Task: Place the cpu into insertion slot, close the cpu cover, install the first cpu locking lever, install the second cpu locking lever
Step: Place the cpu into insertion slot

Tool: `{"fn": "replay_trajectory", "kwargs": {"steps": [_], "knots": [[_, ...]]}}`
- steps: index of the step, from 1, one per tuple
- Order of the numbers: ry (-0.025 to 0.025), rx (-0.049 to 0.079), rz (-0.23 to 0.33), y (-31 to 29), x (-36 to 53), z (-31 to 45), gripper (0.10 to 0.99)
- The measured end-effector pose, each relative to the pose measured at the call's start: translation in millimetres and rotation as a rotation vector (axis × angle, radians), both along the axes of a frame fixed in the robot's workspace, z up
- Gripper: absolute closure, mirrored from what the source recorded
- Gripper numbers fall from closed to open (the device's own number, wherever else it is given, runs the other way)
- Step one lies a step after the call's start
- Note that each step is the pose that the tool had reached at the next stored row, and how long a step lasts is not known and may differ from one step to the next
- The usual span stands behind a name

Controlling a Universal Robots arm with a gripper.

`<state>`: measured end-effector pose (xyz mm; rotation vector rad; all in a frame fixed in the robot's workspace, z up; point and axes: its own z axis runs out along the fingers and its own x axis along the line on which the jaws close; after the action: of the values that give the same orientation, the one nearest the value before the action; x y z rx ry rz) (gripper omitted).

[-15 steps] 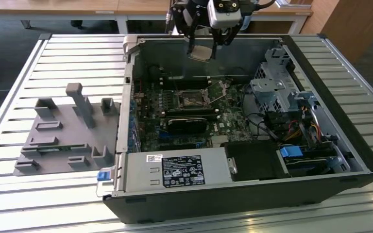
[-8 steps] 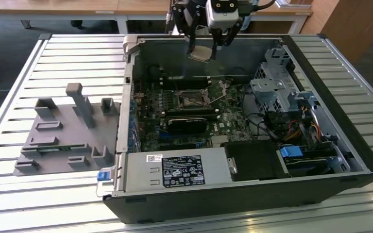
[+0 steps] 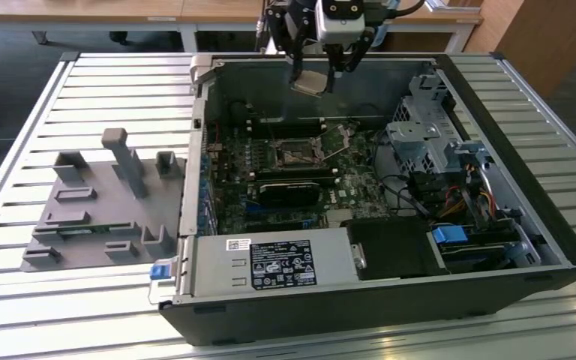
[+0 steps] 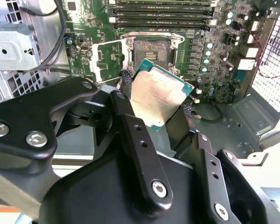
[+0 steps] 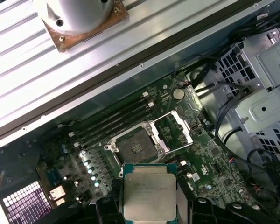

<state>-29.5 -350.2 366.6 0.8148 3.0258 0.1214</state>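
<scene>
One cpu point(image 5: 149, 192) held in fingers point(image 3: 294, 67); one insertion slot point(image 5: 136, 148) uncovered.

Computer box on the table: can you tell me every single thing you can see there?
computer case: 1, black, open, on the table
table: 1, silvery slats, under everything
fixture tray: 1, grey, on the table, on the exterior view's left of the case
power supply: 1, silvery with a label, at the case's near edge
motherboard: 1, green, on the case floor
memory slots: 4, black, long, beside the insertion slot
insertion slot: 1, dark square, on the motherboard, uncovered
cpu cover: 1, silvery frame, swung open next to the slot
cpu: 1, silvery top, green edge, held above the case
gripper: 1, black, shut on the cpu
</scene>
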Motion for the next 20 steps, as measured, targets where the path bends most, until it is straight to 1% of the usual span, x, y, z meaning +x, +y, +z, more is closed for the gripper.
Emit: {"fn": "replay_trajectory", "kwargs": {"steps": [20], "knots": [[0.0,-0.001,-0.102,0.0,0.0,-0.4,0.545]]}}
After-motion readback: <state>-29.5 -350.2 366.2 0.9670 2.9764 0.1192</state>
